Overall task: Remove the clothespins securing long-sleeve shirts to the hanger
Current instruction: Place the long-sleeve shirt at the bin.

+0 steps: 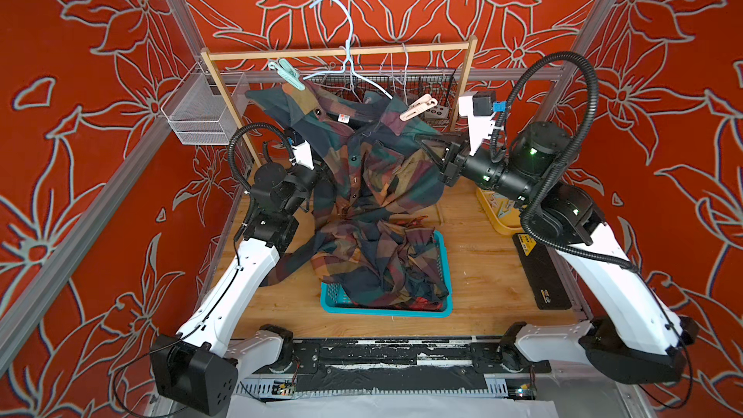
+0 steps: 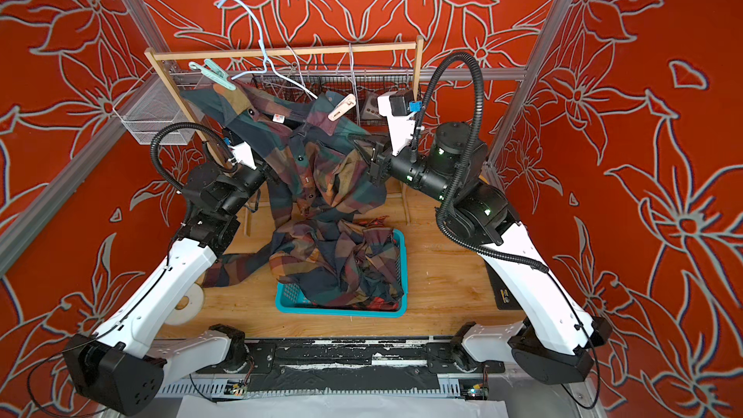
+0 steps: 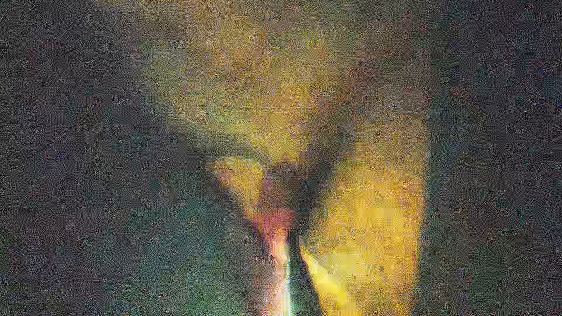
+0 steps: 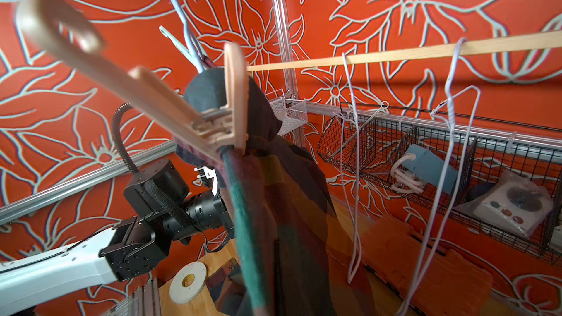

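Note:
A plaid long-sleeve shirt [image 1: 362,146] [image 2: 313,146] hangs on a pale blue hanger [image 1: 349,54], whose hook stands above the wooden rail. A mint green clothespin [image 1: 287,73] [image 2: 217,74] pins one shoulder. A pale pink clothespin [image 1: 418,108] [image 2: 341,108] [image 4: 194,123] pins the other. My right gripper [image 1: 422,141] [image 2: 358,142] is shut on the shirt's cloth just below the pink pin. My left gripper is buried in the shirt's other side. Its wrist view shows only blurred cloth. The shirt's lower part is heaped in a teal basket [image 1: 362,309].
The wooden rail [image 1: 341,52] carries empty white wire hangers [image 4: 450,110]. Behind it hangs a black wire basket [image 1: 426,86], and a white mesh basket [image 1: 201,114] hangs at the left. A yellow tray [image 1: 498,215], a black pad [image 1: 542,275] and a tape roll [image 2: 185,303] lie on the table.

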`<state>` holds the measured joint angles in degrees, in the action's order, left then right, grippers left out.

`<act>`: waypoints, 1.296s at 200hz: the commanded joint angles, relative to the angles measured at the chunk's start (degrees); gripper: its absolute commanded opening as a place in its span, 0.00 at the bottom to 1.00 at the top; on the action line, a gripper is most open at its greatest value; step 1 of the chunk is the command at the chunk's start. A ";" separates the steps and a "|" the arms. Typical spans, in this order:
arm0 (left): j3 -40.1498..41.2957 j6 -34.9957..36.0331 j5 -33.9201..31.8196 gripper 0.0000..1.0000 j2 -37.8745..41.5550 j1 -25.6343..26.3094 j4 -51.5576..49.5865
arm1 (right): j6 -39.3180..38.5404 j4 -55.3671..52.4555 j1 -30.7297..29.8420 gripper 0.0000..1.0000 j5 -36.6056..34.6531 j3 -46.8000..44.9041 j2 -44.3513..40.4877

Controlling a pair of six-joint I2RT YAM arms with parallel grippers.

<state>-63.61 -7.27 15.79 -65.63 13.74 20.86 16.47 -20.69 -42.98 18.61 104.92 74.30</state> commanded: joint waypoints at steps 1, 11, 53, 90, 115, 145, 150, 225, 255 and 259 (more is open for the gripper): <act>-2.82 1.93 2.62 0.00 0.76 3.08 -1.76 | 1.77 4.24 -0.24 0.00 4.34 3.70 0.06; -3.71 2.50 2.47 0.00 1.09 4.56 -2.53 | 1.81 3.75 -0.18 0.00 4.78 4.43 0.08; -3.30 2.51 2.45 0.00 3.48 11.30 -3.14 | 3.81 3.42 -0.22 0.00 6.75 4.71 -0.75; 1.18 1.46 0.44 0.00 7.15 17.00 -1.57 | 4.82 2.07 0.09 0.00 7.71 2.98 -2.65; 3.93 0.82 -0.45 0.00 8.50 20.37 -1.29 | 5.46 1.08 0.19 0.00 7.70 0.95 -4.83; 9.00 -0.28 -2.04 0.00 11.06 25.37 0.08 | 6.51 1.84 0.55 0.00 5.99 -8.29 -10.37; 9.82 -0.42 -2.45 0.00 11.11 26.26 0.34 | 6.70 2.08 0.73 0.00 5.38 -10.09 -11.48; 28.17 -6.42 -10.66 0.00 14.66 35.57 4.51 | 13.31 8.00 5.27 0.00 6.25 -35.58 -21.87; 36.12 -10.33 -12.17 0.00 15.53 36.52 6.40 | 12.60 9.91 5.53 0.00 6.70 -43.24 -24.42; 37.07 -10.79 -12.59 0.00 15.45 36.62 6.61 | 12.47 10.05 5.53 0.00 6.70 -44.24 -24.71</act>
<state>-30.81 -14.17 3.07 -50.37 48.60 25.50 26.46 -20.27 -37.50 23.16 64.07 51.81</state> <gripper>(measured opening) 0.047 0.050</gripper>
